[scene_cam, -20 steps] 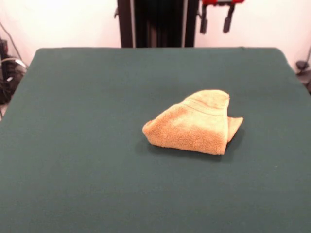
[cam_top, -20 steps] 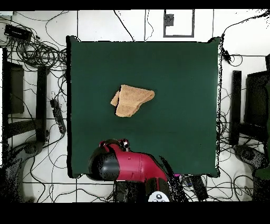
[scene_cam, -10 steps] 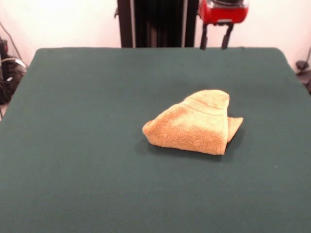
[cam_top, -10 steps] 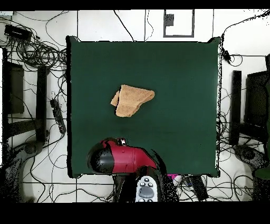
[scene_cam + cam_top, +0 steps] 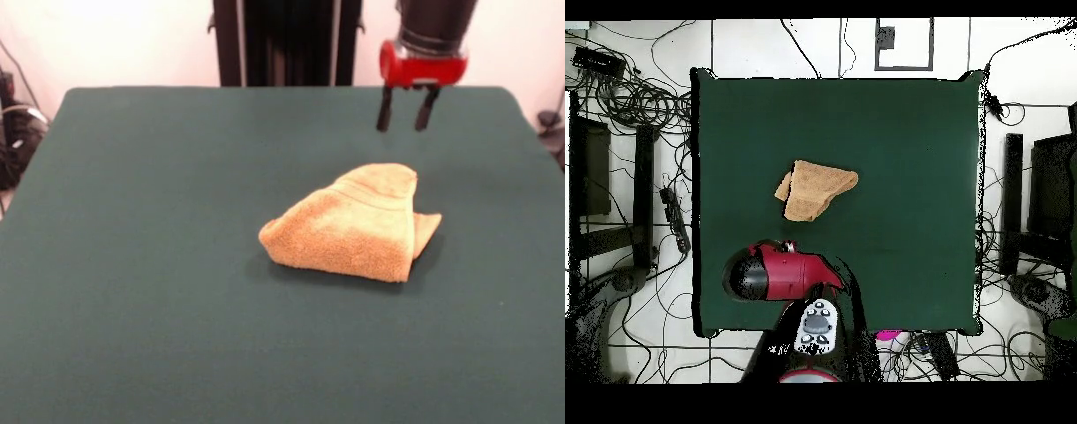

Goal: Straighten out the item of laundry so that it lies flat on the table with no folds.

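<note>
One table (image 5: 132, 309), green cloth front to back. On it, right of centre, one towel (image 5: 353, 231) sits bunched and folded over itself, one corner poking out on the right side. Beyond it hangs one gripper (image 5: 404, 118), clear of the towel, two fingers (image 5: 385, 109) parted, holding nothing.

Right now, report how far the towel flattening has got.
Nothing is done: the towel lies folded over itself in a bunched wedge on the green table. In hand: the claw hangs open above the table, beyond the towel, touching nothing. Left: grasp a layer, unfold it and spread the towel flat.
</note>
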Controlling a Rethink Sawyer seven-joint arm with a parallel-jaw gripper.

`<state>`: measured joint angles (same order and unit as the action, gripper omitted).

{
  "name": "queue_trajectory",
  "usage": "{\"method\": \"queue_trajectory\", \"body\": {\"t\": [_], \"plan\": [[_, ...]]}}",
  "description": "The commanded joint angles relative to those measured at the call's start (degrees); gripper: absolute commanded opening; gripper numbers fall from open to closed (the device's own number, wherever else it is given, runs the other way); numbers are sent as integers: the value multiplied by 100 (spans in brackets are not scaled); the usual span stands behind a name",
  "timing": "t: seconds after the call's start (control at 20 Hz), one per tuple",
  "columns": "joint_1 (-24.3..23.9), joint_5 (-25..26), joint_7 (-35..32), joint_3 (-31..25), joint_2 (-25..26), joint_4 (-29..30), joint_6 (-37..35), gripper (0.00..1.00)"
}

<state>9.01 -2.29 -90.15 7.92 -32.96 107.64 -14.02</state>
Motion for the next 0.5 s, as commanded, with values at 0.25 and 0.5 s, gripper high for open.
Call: {"method": "queue_trajectory", "body": {"t": [0.25,0.5], "plan": [[71,-604,-1243,-217,737,-1265,-191,100],[240,-785,-1451,-128,1025,-1415,-6,100]]}}
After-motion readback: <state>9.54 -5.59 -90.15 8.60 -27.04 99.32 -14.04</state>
